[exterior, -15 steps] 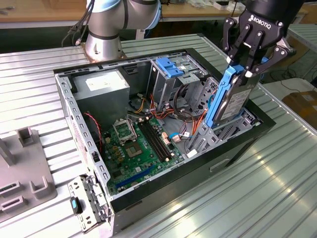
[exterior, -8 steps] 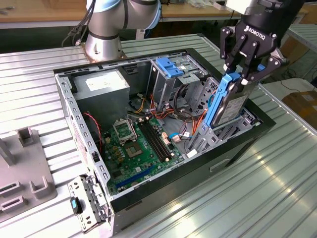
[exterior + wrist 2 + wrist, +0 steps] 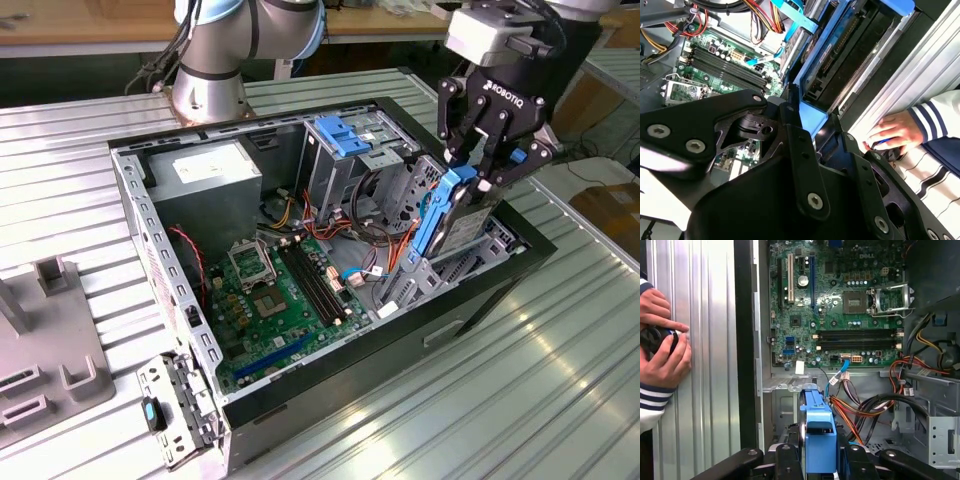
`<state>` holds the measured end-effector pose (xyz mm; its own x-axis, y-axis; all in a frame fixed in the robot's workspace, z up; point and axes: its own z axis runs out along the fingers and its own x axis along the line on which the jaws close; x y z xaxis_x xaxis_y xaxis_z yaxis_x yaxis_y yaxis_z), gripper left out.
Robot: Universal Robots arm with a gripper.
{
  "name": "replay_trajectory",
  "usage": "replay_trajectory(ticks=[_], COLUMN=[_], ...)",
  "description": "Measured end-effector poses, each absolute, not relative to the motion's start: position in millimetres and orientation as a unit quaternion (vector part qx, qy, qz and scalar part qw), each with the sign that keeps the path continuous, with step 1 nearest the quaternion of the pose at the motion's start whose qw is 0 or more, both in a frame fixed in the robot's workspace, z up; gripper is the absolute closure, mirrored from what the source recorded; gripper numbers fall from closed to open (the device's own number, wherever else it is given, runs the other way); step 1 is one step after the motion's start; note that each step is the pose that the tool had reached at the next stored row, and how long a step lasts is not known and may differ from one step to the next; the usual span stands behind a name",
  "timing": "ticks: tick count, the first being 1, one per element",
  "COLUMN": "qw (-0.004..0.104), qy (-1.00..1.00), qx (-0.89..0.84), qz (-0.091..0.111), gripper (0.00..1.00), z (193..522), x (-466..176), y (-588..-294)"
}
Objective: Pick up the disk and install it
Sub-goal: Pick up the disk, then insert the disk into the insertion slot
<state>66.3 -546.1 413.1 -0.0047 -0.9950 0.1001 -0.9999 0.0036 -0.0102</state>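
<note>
My gripper [image 3: 478, 172] is shut on the disk [image 3: 452, 215], a grey drive in a bright blue carrier, held upright on its edge. It stands partly down in the metal drive cage [image 3: 430, 272] at the end of the open computer case [image 3: 330, 385] on the exterior view's right. In the first wrist view the blue carrier [image 3: 818, 437] sits between my black fingers [image 3: 786, 465] above the cage. The second wrist view shows the disk [image 3: 832, 60] running away from the gripper [image 3: 812, 122] into the cage.
The green motherboard [image 3: 275, 300] and loose cables [image 3: 365, 235] lie inside the case. A bare blue bracket [image 3: 345, 135] tops the rear cage. A person's hands [image 3: 662, 350] hold a black object beside the case. A grey fixture [image 3: 50, 345] sits at the exterior view's left.
</note>
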Motion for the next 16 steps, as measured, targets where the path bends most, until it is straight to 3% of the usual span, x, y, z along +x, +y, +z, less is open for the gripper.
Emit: replay_trajectory(ticks=[10, 16], qw=[0.032, 0.032], qy=[-0.715, -0.715], qx=[0.698, 0.697], qz=[0.039, 0.038], gripper=[0.64, 0.64], z=[378, 375], x=[66, 66], y=[-557, -557])
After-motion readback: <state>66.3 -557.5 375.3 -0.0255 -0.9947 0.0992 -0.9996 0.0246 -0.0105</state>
